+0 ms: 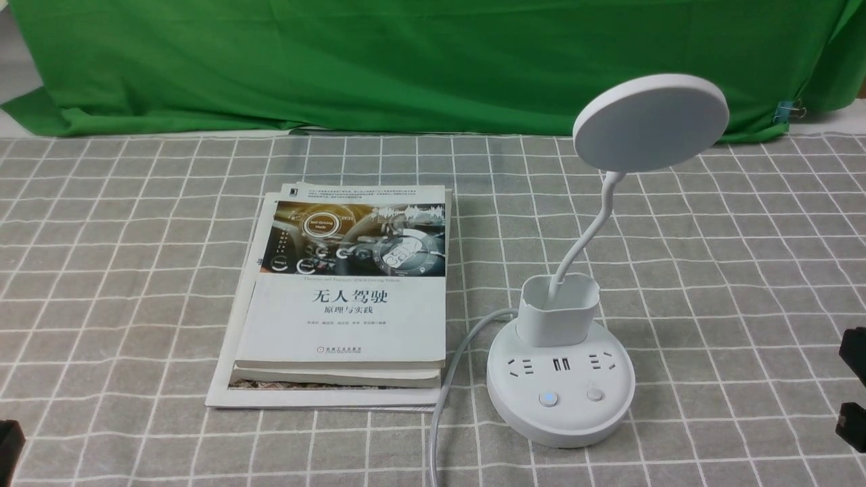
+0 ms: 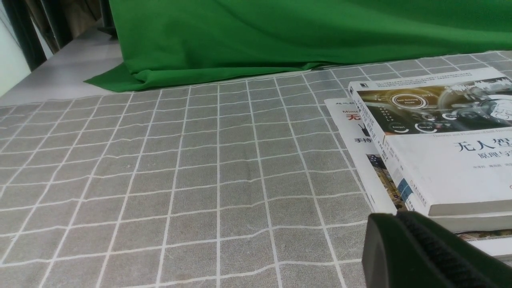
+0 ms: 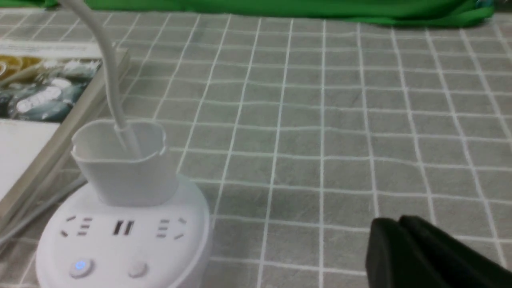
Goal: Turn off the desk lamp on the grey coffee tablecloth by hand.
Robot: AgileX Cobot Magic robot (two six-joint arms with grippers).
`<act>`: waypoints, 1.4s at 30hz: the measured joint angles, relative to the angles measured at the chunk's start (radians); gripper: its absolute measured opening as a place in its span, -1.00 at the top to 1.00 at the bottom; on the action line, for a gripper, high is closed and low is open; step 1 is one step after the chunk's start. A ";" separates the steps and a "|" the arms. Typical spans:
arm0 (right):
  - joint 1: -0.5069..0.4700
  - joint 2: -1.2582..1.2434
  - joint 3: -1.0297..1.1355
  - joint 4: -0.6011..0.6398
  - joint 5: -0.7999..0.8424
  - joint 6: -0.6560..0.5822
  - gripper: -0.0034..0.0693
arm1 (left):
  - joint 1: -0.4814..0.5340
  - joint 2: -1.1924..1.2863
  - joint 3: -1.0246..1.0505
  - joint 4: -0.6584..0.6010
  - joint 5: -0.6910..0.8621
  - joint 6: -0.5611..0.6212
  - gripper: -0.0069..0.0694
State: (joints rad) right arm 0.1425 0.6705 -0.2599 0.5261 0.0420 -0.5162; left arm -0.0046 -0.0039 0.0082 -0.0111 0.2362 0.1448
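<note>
The desk lamp [image 1: 561,368] is seen standing on the grey coffee tablecloth [image 1: 731,270], right of centre in the front view, just beside a stack of books [image 1: 342,304] on its left. Its round base faces the robot, with two buttons set side by side along the near edge: the left button [image 1: 549,398] is lit blue, the right button [image 1: 595,394] is unlit. The disc head [image 1: 651,122] is held high on the bent neck, leaning toward the robot's right.

The right gripper [image 1: 852,389] is glimpsed at the right edge of the front view, well apart from the base, which lies to its left. In the right wrist view only a dark tip of the right gripper [image 3: 424,256] is caught, so whether its jaws are apart or together cannot be told. The left gripper [image 1: 10,439] is parked at the far left, with the books between it and the lamp; its state cannot be told either.

The right arm is judged the nearer, and a leftward reach onto the buttons is called for.
</note>
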 joint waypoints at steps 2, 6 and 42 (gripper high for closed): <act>-0.005 -0.061 0.040 0.000 -0.058 0.001 0.71 | -0.001 0.000 0.000 0.000 0.000 0.000 0.82; -0.010 -0.316 0.192 0.001 -0.164 0.036 0.67 | -0.001 0.000 0.000 0.000 0.000 0.000 0.82; -0.083 -0.669 0.267 -0.418 0.185 0.287 0.63 | -0.002 0.000 0.000 0.000 0.000 0.000 0.82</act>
State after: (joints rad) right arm 0.0595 0.0015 0.0075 0.1078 0.2273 -0.2294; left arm -0.0068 -0.0039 0.0082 -0.0111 0.2365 0.1448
